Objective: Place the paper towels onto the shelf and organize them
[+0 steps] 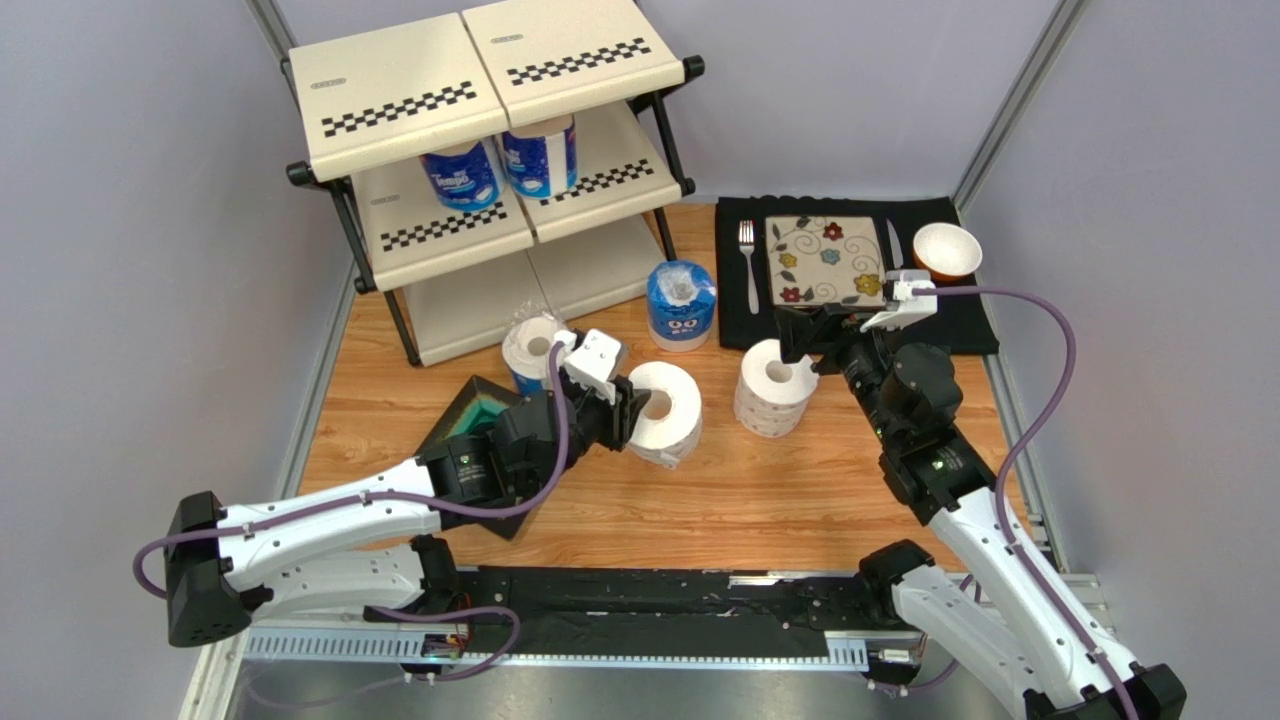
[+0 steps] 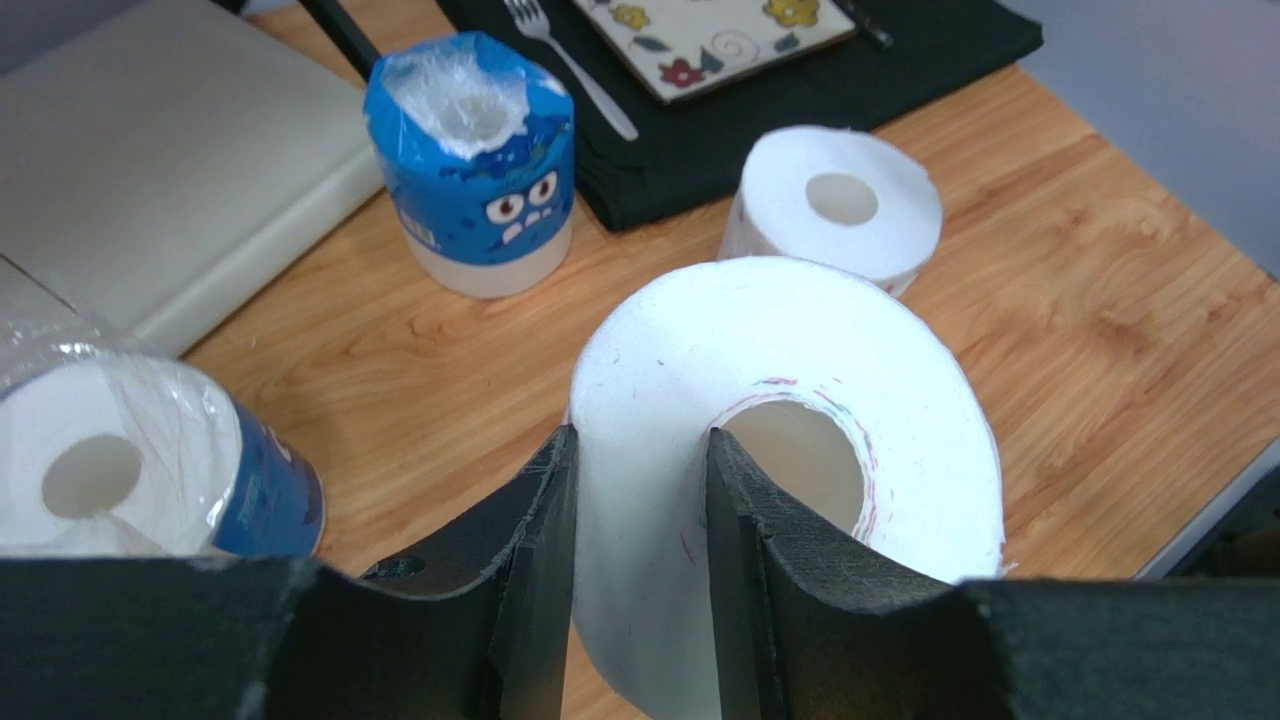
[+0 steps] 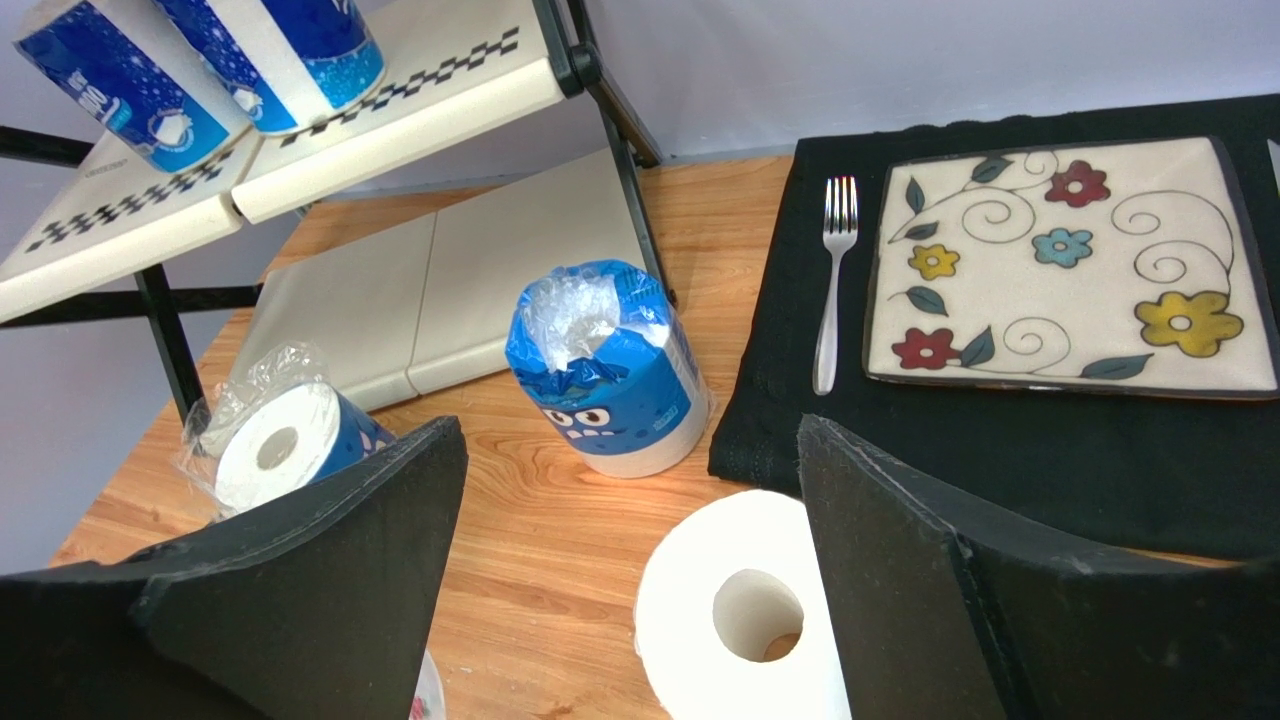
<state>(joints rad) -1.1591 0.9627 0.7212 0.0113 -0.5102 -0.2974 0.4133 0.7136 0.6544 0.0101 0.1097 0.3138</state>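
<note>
A: "The left gripper [image 2: 639, 450] is clenching one wall of a bare roll [image 2: 842, 345] through its hollow middle, just in front of the shelf [image 1: 451, 105]."

B: "Such a thin pinch is risking the roll swinging loose. The right gripper [image 3: 628, 450] is hanging released above a second roll [image 3: 736, 608], risking a nudge."

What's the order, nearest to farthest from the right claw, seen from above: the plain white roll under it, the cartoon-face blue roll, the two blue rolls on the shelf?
1. plain white roll: on the table, right below the open right gripper.
2. cartoon-face blue roll: standing to its left, in front of the shelf.
3. two blue rolls: on the middle tier, far back and left.
</note>
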